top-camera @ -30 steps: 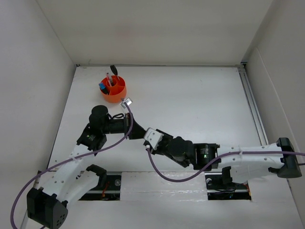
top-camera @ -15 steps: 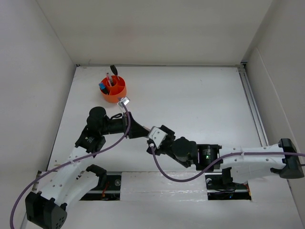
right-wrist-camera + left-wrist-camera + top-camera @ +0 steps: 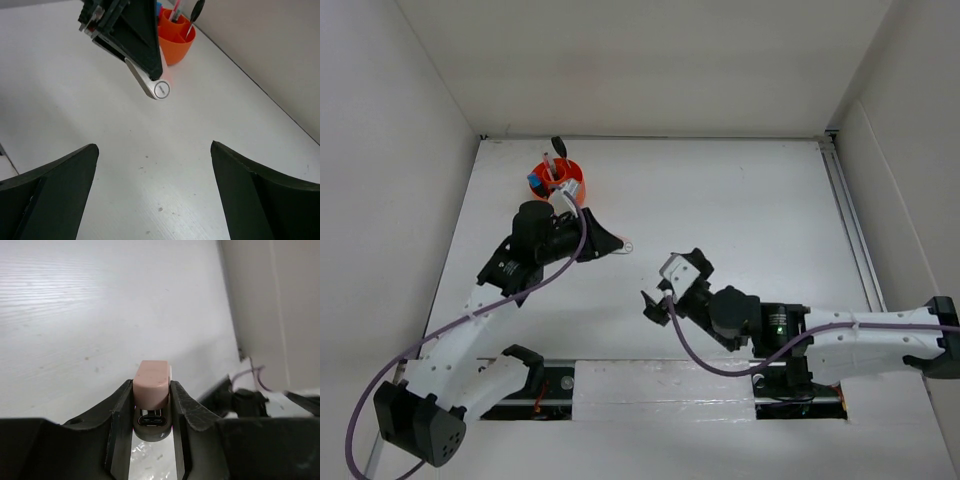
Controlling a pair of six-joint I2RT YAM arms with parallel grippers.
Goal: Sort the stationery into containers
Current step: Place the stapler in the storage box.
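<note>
My left gripper [image 3: 610,245] [image 3: 152,407] is shut on the small beige-silver stapler [image 3: 626,243] [image 3: 151,385], which sticks out past the fingertips well above the table. In the right wrist view the stapler's [image 3: 152,86] silver end pokes out from under the left gripper [image 3: 131,35]. The round orange tub [image 3: 560,186] [image 3: 176,46] stands at the far left, just behind the left wrist. A red pen [image 3: 177,11], a blue-capped highlighter [image 3: 534,181] and black-handled scissors [image 3: 557,146] stand in it. My right gripper [image 3: 665,284] [image 3: 154,150] is open and holds nothing, to the right of the stapler.
White walls close the table in on the left [image 3: 390,200], at the back and on the right. A metal rail [image 3: 850,220] runs along the right edge. Purple cables [image 3: 570,270] trail from both wrists.
The right gripper has opened, let go of the stapler and pulled back to the right. The left gripper has carried the stapler up toward the orange tub.
</note>
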